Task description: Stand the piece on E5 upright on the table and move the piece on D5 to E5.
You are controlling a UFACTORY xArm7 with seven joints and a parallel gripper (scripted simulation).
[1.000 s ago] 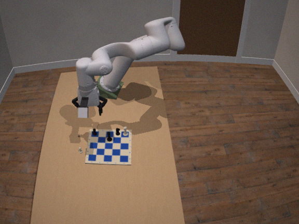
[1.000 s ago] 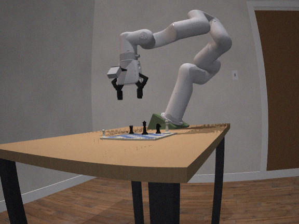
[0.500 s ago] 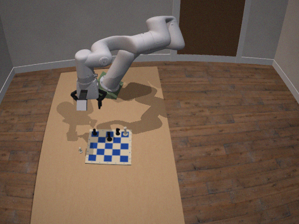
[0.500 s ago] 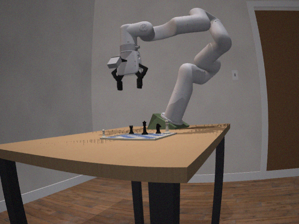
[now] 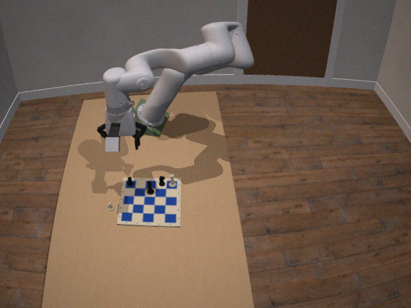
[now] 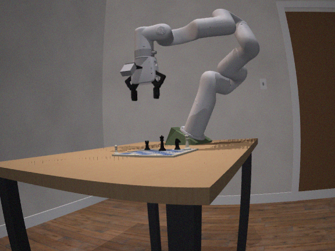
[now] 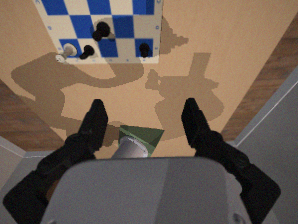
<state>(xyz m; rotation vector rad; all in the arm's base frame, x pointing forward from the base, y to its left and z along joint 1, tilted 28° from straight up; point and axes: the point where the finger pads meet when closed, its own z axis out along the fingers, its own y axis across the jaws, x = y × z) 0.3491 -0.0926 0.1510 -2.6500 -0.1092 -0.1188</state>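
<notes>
Hovering above the table (image 5: 150, 260) (image 6: 131, 171), your gripper (image 5: 120, 143) (image 6: 145, 95) (image 7: 144, 108) spreads its fingers wide; the white pawn (image 5: 110, 207) (image 6: 116, 150) stands at nine o'clock of the board (image 5: 149, 225) (image 6: 145, 156) (image 7: 157, 30) in the top view.

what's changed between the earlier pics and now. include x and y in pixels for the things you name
The arm (image 5: 208, 53) (image 6: 215, 27) has lifted the open gripper (image 5: 122, 144) (image 6: 145, 96) (image 7: 144, 108) higher and drawn it back from the board (image 5: 149, 225) (image 6: 145, 156) (image 7: 159, 40) toward its base. Nothing was grasped or released. The board, its four pieces and the small white piece (image 5: 110, 207) (image 6: 116, 150) beside it stayed put.
</notes>
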